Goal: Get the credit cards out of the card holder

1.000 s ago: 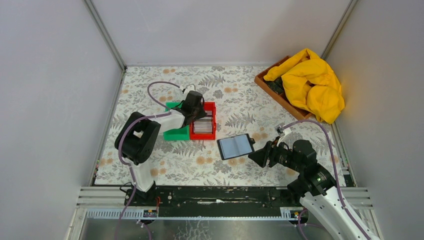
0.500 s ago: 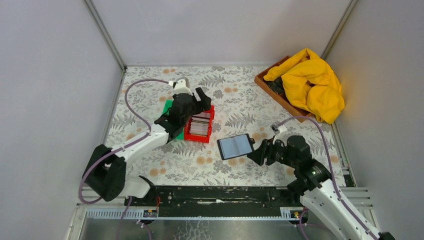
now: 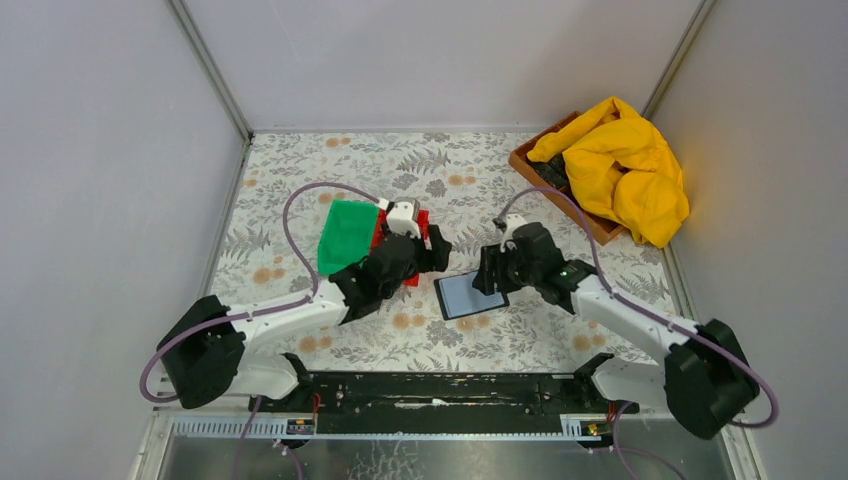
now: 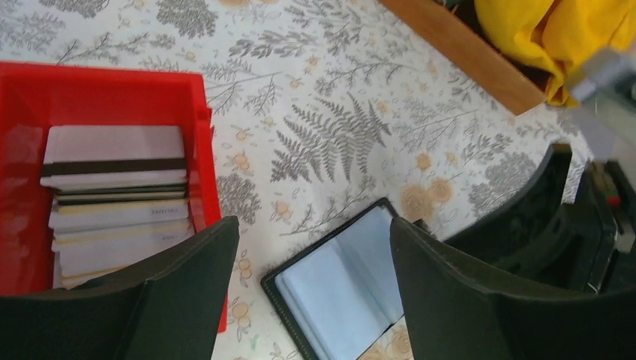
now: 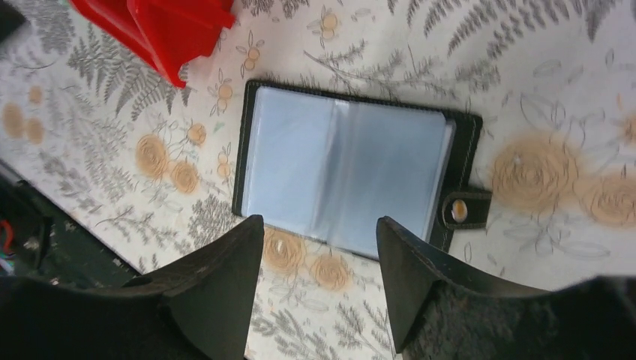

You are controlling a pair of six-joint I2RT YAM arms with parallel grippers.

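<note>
Card holder: we see one small black bifold card holder point(image 5: 349, 176) lying open and flat on the fern-patterned tabletop point(image 3: 300, 170). It sits between the two hands, just beside the red bin, with its snap tab out to one side.
Sleeves: the glossy bluish-grey sleeves that face up show no card; whether other sleeves underneath hold any we cannot tell.
Credit cards: thin rectangular plastic credit cards point(image 4: 112, 191), grey-white with dark stripes, lie in a fanned stack inside the red plastic bin point(image 4: 105, 94). We make out at least five edges but cannot give an exact count.
Left hand: the left hand point(image 4: 311, 232) has its fingers spread wide with nothing between them, over the gap between the red bin and the card holder.
Right hand: the right hand point(image 5: 319, 225) is also spread wide and holds nothing, right above the card holder.
Handling: we judge the cards light, stiff and slick, best pinched by a short edge that sticks out of a sleeve. The card holder looks light and floppy and likely to slide, so one hand should pin a cover.
Counts: two hands, one card holder, one red bin, one green plastic bin point(image 3: 345, 235), one wooden tray point(image 3: 545, 175) and one crumpled yellow cloth point(image 3: 620, 165).
</note>
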